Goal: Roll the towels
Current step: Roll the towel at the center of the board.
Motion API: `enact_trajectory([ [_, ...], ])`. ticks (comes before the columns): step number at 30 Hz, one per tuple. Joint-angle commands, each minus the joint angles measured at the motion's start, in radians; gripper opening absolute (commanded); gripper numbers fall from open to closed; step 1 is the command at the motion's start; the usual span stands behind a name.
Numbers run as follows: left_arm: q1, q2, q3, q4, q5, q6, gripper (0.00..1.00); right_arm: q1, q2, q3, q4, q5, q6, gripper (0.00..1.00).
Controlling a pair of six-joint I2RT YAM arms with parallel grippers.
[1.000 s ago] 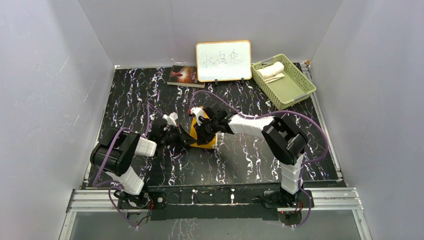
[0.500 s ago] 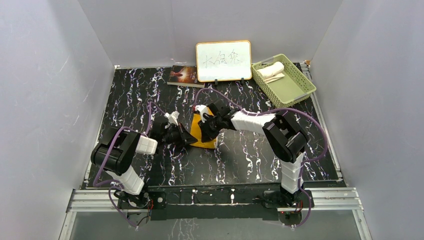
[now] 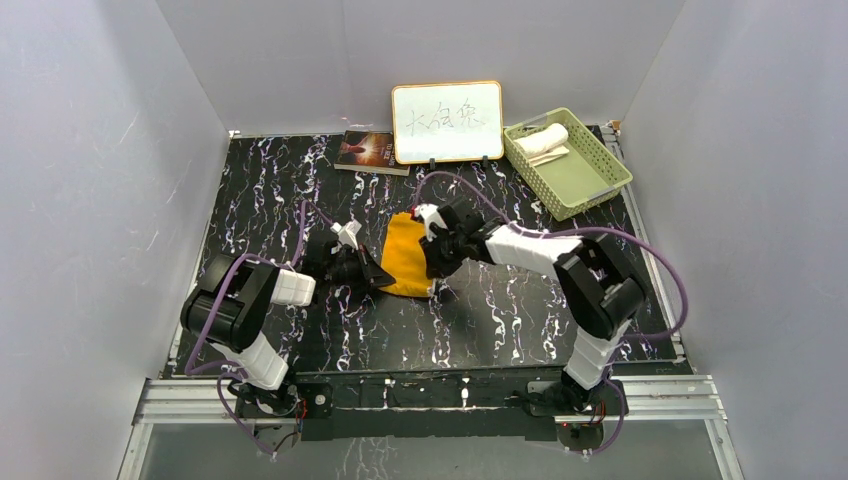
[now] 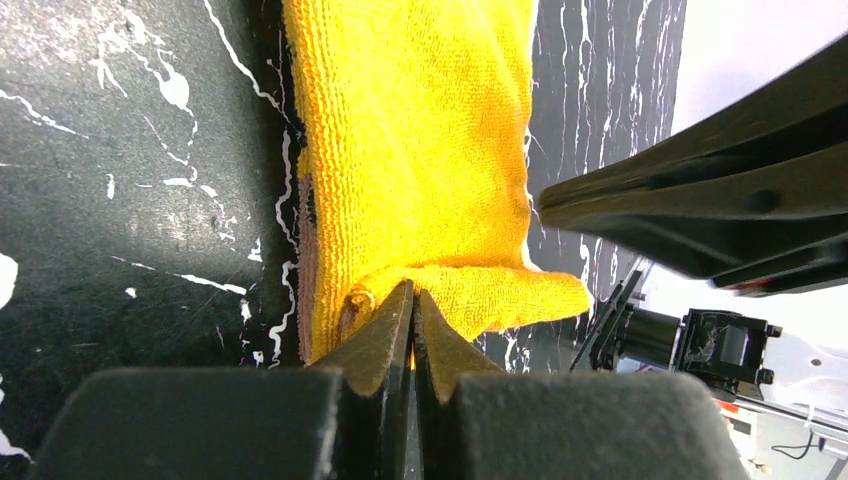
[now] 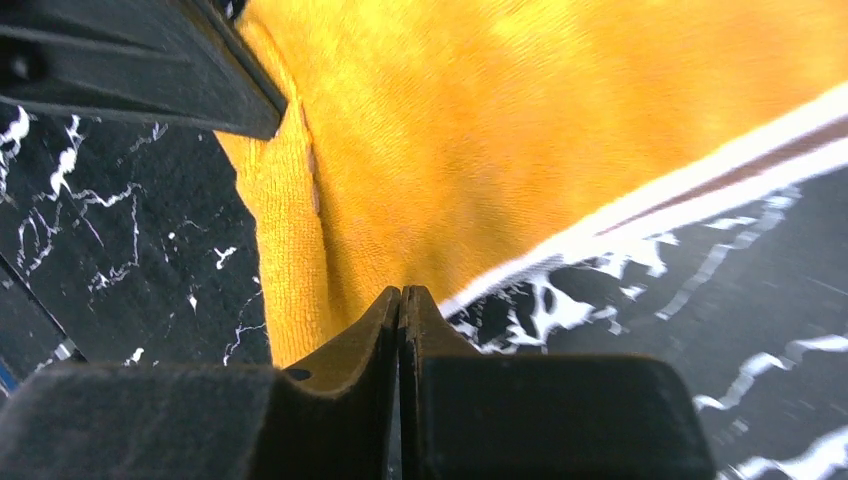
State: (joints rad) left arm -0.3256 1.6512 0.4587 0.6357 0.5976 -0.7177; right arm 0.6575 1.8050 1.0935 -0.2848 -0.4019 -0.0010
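The orange-yellow towel (image 3: 405, 260) lies on the dark marbled table's middle, between my two grippers. My left gripper (image 3: 376, 277) is shut on the towel's near left corner; the left wrist view shows the jaws (image 4: 413, 296) pinching a fold of the orange cloth (image 4: 420, 150). My right gripper (image 3: 433, 262) is shut over the towel's right edge; the right wrist view shows the jaws (image 5: 402, 294) closed at the rim of the orange cloth (image 5: 520, 130). The cream-white towel (image 3: 543, 140) lies rolled in the green basket.
The green basket (image 3: 580, 175) stands at the back right. A white-faced board with an orange frame (image 3: 447, 121) stands at the back, with a dark-covered book (image 3: 371, 150) to its left. White walls close in the table on three sides.
My right gripper has moved to the right and a little back over the towel, and more of the orange towel has come into view. My left gripper has hardly moved.
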Motion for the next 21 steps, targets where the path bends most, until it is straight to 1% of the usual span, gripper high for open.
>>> enact_trajectory([
  [1, 0.0, 0.02, -0.024, -0.172, -0.143, 0.085, 0.0, -0.02, -0.159, 0.025, 0.056, 0.115, 0.027, 0.03],
  [3, 0.0, 0.018, -0.025, -0.177, -0.144, 0.086, 0.0, 0.002, -0.184, 0.063, 0.044, 0.107, 0.016, 0.0],
  [6, 0.0, 0.019, -0.023, -0.18, -0.145, 0.087, 0.0, 0.054, -0.176, 0.108, 0.03, 0.055, 0.006, 0.0],
  [11, 0.0, 0.027, -0.014, -0.18, -0.149, 0.087, 0.0, 0.139, -0.074, 0.154, -0.006, -0.034, 0.0, 0.0],
  [12, 0.0, 0.028, -0.013, -0.183, -0.148, 0.087, 0.0, 0.148, -0.033, 0.159, -0.012, -0.057, 0.003, 0.0],
  [16, 0.0, 0.028, -0.012, -0.187, -0.148, 0.086, 0.0, 0.161, 0.027, 0.143, 0.013, -0.162, 0.024, 0.0],
  [18, 0.0, 0.028, -0.01, -0.189, -0.149, 0.087, 0.0, 0.161, 0.046, 0.139, 0.012, -0.19, 0.022, 0.0],
  [21, 0.0, 0.035, -0.008, -0.189, -0.147, 0.088, 0.0, 0.155, 0.073, 0.135, 0.004, -0.193, 0.02, 0.0],
])
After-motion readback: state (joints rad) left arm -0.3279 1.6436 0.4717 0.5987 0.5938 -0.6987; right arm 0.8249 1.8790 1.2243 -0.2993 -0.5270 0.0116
